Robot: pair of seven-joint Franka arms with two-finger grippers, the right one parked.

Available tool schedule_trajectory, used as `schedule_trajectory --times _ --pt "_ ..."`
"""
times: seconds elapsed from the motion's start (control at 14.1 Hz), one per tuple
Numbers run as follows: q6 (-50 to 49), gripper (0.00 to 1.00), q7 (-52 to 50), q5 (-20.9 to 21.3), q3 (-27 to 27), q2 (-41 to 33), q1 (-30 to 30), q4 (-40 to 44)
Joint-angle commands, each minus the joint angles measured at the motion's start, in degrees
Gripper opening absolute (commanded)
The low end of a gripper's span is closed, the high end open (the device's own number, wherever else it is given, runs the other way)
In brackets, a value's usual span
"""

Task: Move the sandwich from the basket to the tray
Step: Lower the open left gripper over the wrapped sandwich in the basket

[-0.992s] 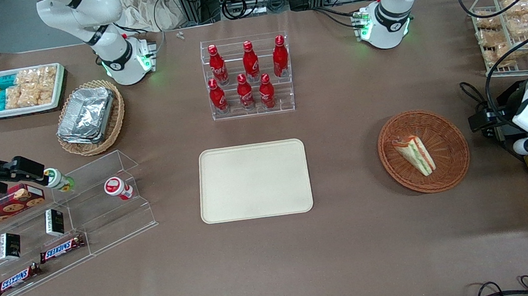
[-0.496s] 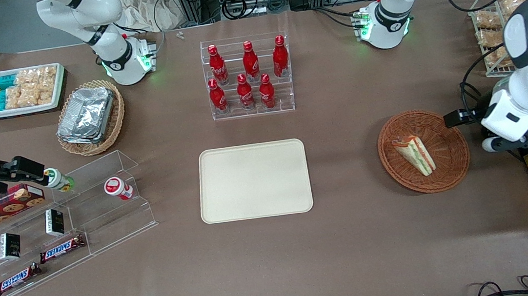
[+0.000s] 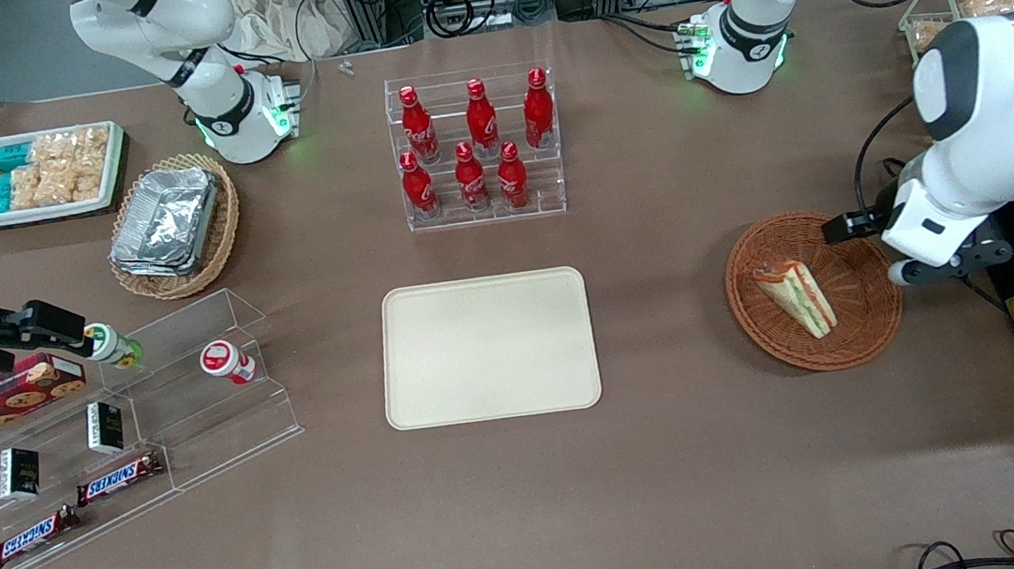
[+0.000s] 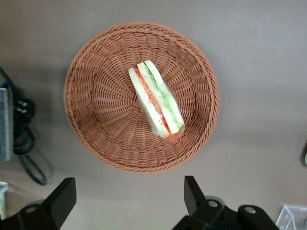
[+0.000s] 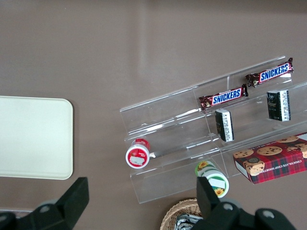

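The sandwich (image 3: 797, 296) (image 4: 156, 98) is seen lying in the basket (image 3: 869, 322) (image 4: 96, 120), toward the working arm's end of the table (image 3: 694, 453). The gripper (image 3: 871, 248) (image 4: 129, 201) is held above the basket's rim, its fingers (image 4: 61, 199) spread wide with nothing gripped between them. The tray (image 3: 487, 347) is shown bare at mid-table, well apart from the basket and nearer the front camera than a rack of red bottles (image 3: 477, 144).

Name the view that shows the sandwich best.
Left wrist view: the sandwich lies large and unobstructed in the basket, with the open tool above. Front view shows it small; right wrist view misses it.
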Motion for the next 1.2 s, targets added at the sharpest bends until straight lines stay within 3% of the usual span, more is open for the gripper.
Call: schedule_trajectory --times 0.0,0.28,0.57,1.13 --pt "6.83 1.00 -6.88 -0.31 -1.98 -2.00 -0.19 -6.39" --pt "13.00 0.99 -16.21 0.12 -2.96 1.34 -0.80 -9.22" --pt "19.49 0.99 -17.00 0.22 -2.87 2.13 -0.71 -13.08" --pt "25.04 0.99 -19.73 0.83 -2.61 7.84 -0.10 -13.18"
